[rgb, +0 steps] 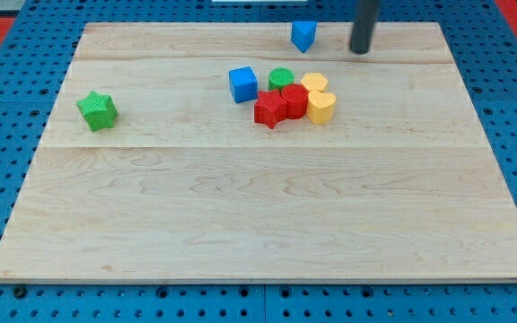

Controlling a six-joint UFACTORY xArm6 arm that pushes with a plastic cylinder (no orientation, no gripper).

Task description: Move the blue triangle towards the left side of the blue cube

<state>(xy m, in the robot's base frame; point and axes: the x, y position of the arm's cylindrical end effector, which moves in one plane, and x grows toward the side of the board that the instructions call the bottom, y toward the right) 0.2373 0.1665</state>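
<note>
The blue triangle point(304, 35) lies near the top edge of the wooden board, right of centre. The blue cube point(242, 84) sits below and to its left, at the left end of a cluster of blocks. My tip point(359, 51) is the lower end of the dark rod at the view's top. It stands to the right of the blue triangle, a short gap away, not touching it.
Right of the blue cube are a green cylinder point(281, 79), a red star point(269, 110), a red block point(294, 100), a yellow block point(313, 83) and a yellow heart point(320, 107). A green star point(97, 109) sits at the left. The board point(258, 206) rests on a blue pegboard.
</note>
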